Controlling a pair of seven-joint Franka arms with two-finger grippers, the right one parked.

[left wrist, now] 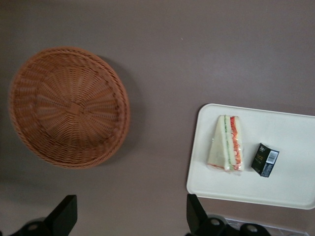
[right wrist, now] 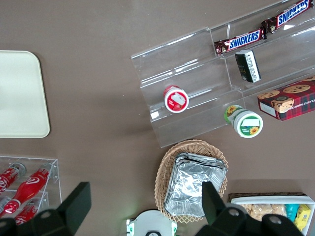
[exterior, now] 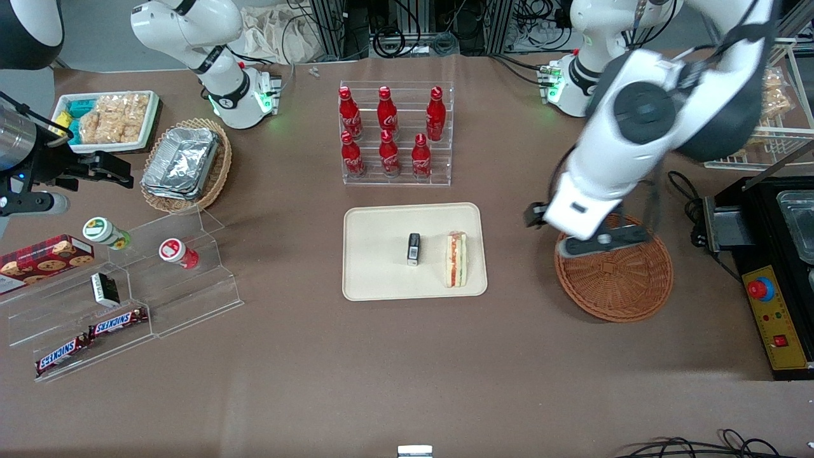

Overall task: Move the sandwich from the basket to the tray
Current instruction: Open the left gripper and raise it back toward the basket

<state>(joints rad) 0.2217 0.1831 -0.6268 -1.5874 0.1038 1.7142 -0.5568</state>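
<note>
Your worktop (exterior: 394, 362) is a matte brown sheet, with cables and aluminium frame posts along the edge farthest from the front camera. The triangular white-bread sandwich (exterior: 456, 259) with red and green filling lies flat on the cream-beige rectangular plastic tray (exterior: 375, 280), just beside a small black box (exterior: 413, 248) and apart from it. The round reddish-brown wicker basket (exterior: 620, 286) sits near the tray, toward the working arm's end, with nothing in it. The left gripper (exterior: 601, 240) hangs above the basket's rim, on the side farther from the front camera; in the wrist view its two dark fingers (left wrist: 63, 212) stand spread wide, holding nothing. The white forearm covers part of that rim in the front view. The clear acrylic rack of red cola bottles (exterior: 395, 135) stands farther from the front camera than the tray. The black control box (exterior: 772, 280) with a red button is cut off at the frame edge
</note>
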